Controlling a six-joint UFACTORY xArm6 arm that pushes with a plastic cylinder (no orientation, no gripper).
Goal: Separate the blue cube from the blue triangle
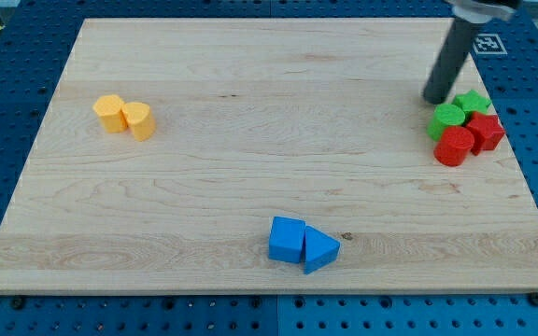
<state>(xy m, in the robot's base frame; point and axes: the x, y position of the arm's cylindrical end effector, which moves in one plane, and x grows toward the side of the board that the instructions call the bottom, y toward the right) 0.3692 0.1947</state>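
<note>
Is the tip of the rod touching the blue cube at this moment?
No, my tip is at the view's upper right beside the green blocks, far from the blue cube and blue triangle near the bottom edge.

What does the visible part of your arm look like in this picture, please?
Only its end shows: a straight, plain dark rod, round in section, with no cables or markings visible. It hangs from a grey and black mount cut off by the view's top edge. My tip is blunt and unpadded.
</note>
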